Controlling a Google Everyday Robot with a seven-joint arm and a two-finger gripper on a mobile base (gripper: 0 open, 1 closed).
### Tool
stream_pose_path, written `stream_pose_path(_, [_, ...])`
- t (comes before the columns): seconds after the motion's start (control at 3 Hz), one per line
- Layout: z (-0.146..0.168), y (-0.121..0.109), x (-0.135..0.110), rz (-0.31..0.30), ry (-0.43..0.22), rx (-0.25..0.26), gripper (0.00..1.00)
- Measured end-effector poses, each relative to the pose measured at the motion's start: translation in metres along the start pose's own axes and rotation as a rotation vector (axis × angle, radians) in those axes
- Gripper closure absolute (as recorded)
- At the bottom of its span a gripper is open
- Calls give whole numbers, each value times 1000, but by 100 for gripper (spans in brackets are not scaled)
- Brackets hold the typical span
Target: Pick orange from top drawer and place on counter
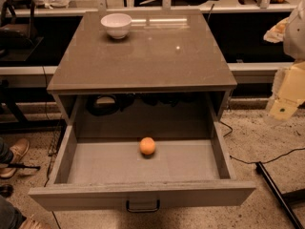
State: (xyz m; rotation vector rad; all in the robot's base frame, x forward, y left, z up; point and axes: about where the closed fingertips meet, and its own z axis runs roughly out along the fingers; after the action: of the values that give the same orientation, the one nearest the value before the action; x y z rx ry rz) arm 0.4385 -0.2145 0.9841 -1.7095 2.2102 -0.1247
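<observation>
The orange [147, 146] lies on the floor of the open top drawer [143, 193], near its middle and slightly toward the back. The drawer is pulled fully out, with its dark handle [142, 206] on the front panel. The glossy grey-brown counter [143, 56] is the cabinet's top, above the drawer. My gripper [282, 109] shows as a pale, blurred shape at the right edge of the view. It is level with the counter's front edge, well to the right of the cabinet and far from the orange.
A white bowl [116, 25] stands on the counter at the back left. Cables [267, 161] and a dark bar [279, 194] lie on the floor to the right. Someone's shoes [14, 157] are at the lower left. Shelving runs behind the cabinet.
</observation>
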Motion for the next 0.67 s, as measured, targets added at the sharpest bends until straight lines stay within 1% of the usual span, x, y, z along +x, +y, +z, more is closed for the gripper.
stream_pose_path(0.33, [0, 0, 0, 0, 0, 0, 0])
stream_pose_path(0.67, [43, 6, -2, 17, -147, -47, 0])
